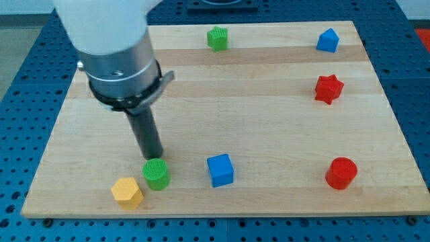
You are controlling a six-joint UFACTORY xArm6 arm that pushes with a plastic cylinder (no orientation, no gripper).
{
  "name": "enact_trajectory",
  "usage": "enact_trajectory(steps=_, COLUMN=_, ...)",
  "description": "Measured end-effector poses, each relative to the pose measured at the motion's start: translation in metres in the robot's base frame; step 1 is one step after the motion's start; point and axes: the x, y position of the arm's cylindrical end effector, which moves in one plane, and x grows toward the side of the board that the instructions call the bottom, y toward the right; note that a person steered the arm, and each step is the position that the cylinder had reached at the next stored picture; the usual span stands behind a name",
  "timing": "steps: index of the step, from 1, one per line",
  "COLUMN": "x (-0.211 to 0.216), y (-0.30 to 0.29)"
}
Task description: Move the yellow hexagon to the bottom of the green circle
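The yellow hexagon (127, 192) lies near the board's bottom left corner. The green circle (156, 174), a short green cylinder, stands just to its upper right, almost touching it. My tip (152, 156) sits right at the green circle's top edge, above and to the right of the yellow hexagon. The rod rises from there to the arm's large grey body at the view's top left.
A blue cube (220, 170) lies right of the green circle. A red cylinder (341, 173) is at bottom right, a red star (328, 89) at right, a blue block (328, 41) at top right, a green block (218, 38) at top centre. The wooden board (269, 107) ends near the yellow hexagon.
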Motion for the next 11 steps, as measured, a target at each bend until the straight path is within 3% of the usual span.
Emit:
enact_trajectory(steps=2, x=0.002, y=-0.091)
enact_trajectory(steps=3, x=0.032, y=-0.122)
enact_trajectory(steps=4, x=0.094, y=-0.108)
enact_trajectory(steps=6, x=0.093, y=-0.083)
enact_trajectory(steps=7, x=0.093, y=-0.019)
enact_trajectory(steps=10, x=0.085, y=0.067)
enact_trajectory(steps=11, x=0.092, y=0.062)
